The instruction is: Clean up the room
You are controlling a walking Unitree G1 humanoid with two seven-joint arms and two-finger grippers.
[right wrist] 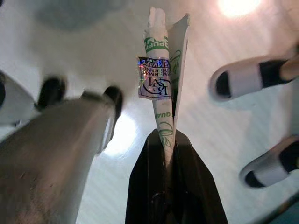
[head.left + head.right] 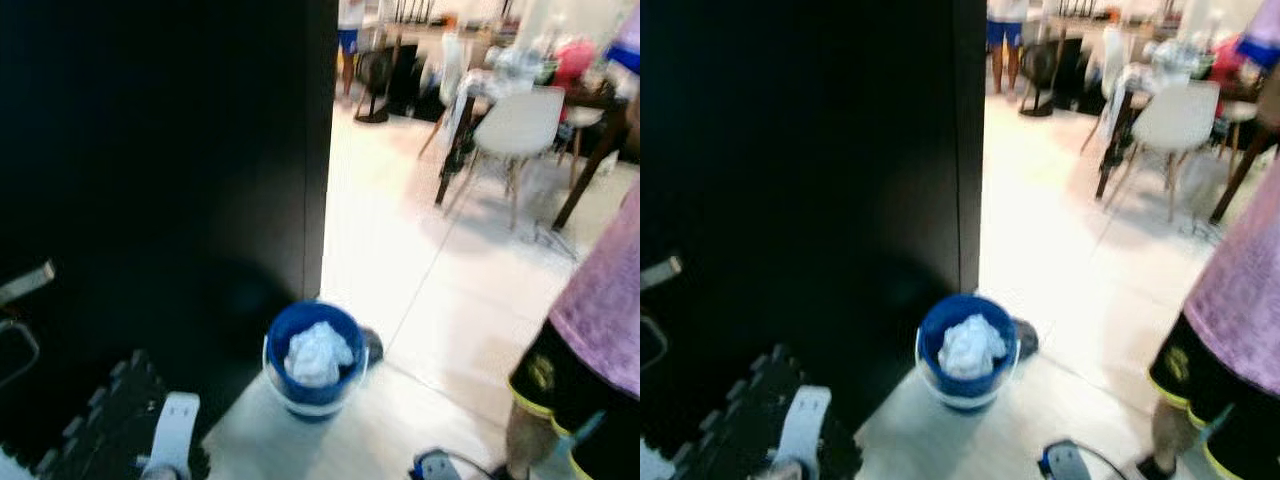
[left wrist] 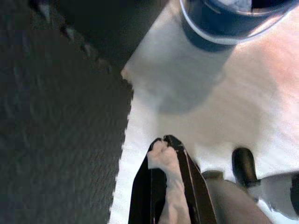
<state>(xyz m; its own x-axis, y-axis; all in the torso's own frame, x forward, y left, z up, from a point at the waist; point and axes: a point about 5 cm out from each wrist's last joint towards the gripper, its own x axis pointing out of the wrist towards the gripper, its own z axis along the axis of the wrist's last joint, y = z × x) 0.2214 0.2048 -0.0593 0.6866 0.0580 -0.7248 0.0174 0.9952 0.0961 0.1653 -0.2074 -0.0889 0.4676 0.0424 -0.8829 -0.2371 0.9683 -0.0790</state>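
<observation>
Down on the pale tiled floor [image 2: 400,270] stands a blue bin [image 2: 314,360], close to the corner of a tall black wall [image 2: 160,150]. Crumpled white paper [image 2: 318,353] sits inside the bin, filling most of its opening. A dark foam mat [image 2: 100,420] with a toothed edge lies along the wall's foot, to the robot's left of the bin.

From the left wrist view, the left pincer [image 3: 167,148] is clamped on a small pale wad [image 3: 161,156], its two black fingers pressed together around it. It hangs above the floor beside the mat's edge, with the bin ahead of it and apart from it.

From the right wrist view, the right pincer [image 1: 169,140] is clamped on a flattened white packet [image 1: 163,88] with green print and a shiny label (the lettering is too blurred to read). The packet sticks out straight past the fingertips, above the bare floor.

A person in a pink shirt [image 2: 605,300] and dark shorts [image 2: 565,395] with yellow trim stands at the robot's right, near the bin but not touching it. Their black-and-white shoes [image 1: 245,79] show beside the packet in the right wrist view.

Farther back, a white chair [image 2: 520,125] stands by a cluttered counter [image 2: 560,85]; everything there is blurred.
</observation>
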